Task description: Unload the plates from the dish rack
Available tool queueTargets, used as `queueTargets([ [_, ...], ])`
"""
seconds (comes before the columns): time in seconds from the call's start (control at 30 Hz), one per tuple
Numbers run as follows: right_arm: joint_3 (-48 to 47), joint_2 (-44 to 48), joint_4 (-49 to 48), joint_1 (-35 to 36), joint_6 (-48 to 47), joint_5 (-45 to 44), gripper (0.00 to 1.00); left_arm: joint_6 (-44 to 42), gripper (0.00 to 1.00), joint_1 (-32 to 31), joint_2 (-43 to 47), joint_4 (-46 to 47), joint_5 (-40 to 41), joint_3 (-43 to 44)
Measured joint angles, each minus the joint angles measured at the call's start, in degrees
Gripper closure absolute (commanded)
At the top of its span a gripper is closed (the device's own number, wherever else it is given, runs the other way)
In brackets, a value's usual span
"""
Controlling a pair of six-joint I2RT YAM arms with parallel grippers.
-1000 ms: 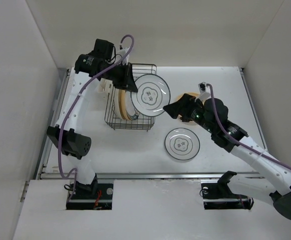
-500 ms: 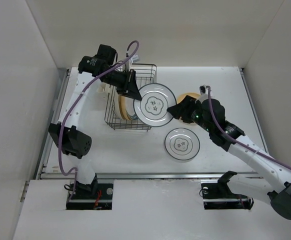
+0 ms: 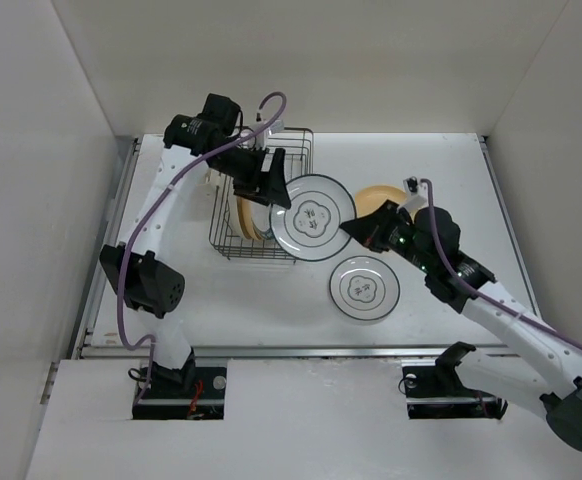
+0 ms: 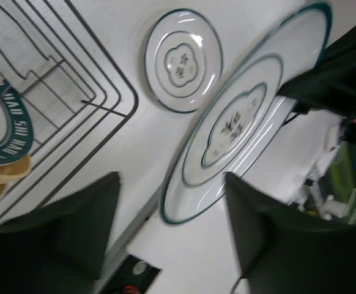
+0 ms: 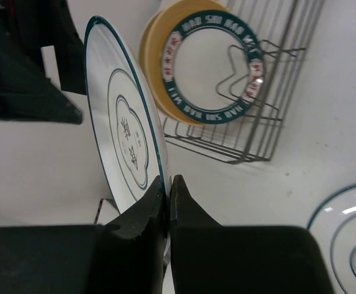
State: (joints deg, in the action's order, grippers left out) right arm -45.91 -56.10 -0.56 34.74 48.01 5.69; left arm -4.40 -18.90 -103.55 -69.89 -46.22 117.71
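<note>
Right wrist: shows right gripper [image 5: 167, 182] clenched on plate [image 5: 126, 131] rim; left gripper [image 4: 172, 184] spread, gripping nothing. Handover step, likely. Next: draw plate clear of rack [image 3: 256, 255], lay flat on table [image 3: 271, 300].

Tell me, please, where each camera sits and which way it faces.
Top external: above and behind, looking down on the table and dish rack; left arm and right arm show.
Left wrist: on the left arm, facing the held plate; its open left gripper frames the bottom.
Right wrist: on the right arm, facing the rack; right gripper shut on that plate's rim.
Shared: both wrist views show the held plate, rack and a flat plate.
</note>
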Motion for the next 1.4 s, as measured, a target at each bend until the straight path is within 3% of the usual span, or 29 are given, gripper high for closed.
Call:
queueTargets([
  [0.07, 1.05, 2.38, 3.23, -0.02, 1.16, -2.86, 1.00, 0.87, 0.04, -0.94, 0.00, -0.13, 3.45, 0.09],
  [0.1, 1.51, 3.72, 5.29, -0.02, 2.27, -4.70, 1.00, 1.22, 0.00, -1.31, 0.00, -0.20, 5.18, 0.28],
  [0.4, 6.27, 16.17, 28.09, -0.17, 17.49, -21.88, 1.00, 4.68, 0.00, -1.46, 0.52, 2.03, 30.32, 2.32],
  [0.6, 13.33, 16.52, 38.36, -0.17, 24.52, -23.89, 1.00, 5.16, 0.00, -1.22, 0.57, 2.71, 44.09, 2.67],
  [0.73, 13.73, 14.88, 40.79, -0.17, 26.25, -24.46, 1.00, 5.29, 0.00, -1.25, 0.57, 2.80, 48.13, 2.75],
  [0.77, 13.70, 13.88, 40.76, -0.17, 26.51, -24.61, 0.97, 5.31, 0.00, -1.25, 0.57, 2.80, 48.98, 2.80],
  [0.93, 12.61, 7.37, 40.79, -0.17, 27.61, -24.65, 0.44, 5.31, 0.00, -1.25, 0.55, 2.82, 51.49, 3.17],
  [1.03, 11.13, 3.72, 40.87, -0.17, 27.67, -24.57, 0.31, 5.25, 0.00, -1.25, 0.55, 2.82, 52.33, 3.19],
  [1.4, 7.37, -4.72, 41.31, -0.17, 26.69, -24.55, 0.25, 4.35, 0.00, -1.25, 0.55, 2.82, 54.71, 3.19],
])
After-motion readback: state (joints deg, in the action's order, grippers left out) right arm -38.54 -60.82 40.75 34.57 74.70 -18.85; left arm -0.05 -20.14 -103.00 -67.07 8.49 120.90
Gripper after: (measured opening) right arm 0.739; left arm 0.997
